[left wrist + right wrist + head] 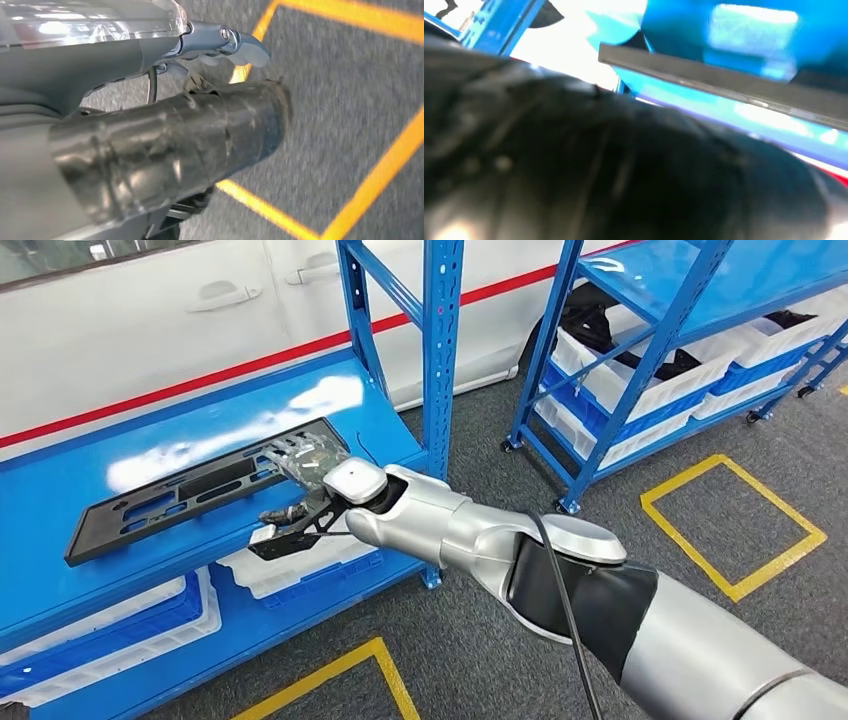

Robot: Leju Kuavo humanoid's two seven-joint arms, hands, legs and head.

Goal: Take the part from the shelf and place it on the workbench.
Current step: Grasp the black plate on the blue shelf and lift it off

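My right hand (300, 472) rests on the right end of the long flat black plastic part (200, 485) with slots cut in it. My fingers (283, 455) lie on top of it, and I cannot tell if they grip it. The part lies flat on the shiny blue metal shelf (120, 455). White plastic bins (300, 562) sit on the shelf level below. My left hand (210, 50) hangs over the grey floor (350, 100) with yellow lines (270, 210). It holds nothing, fingers loose.
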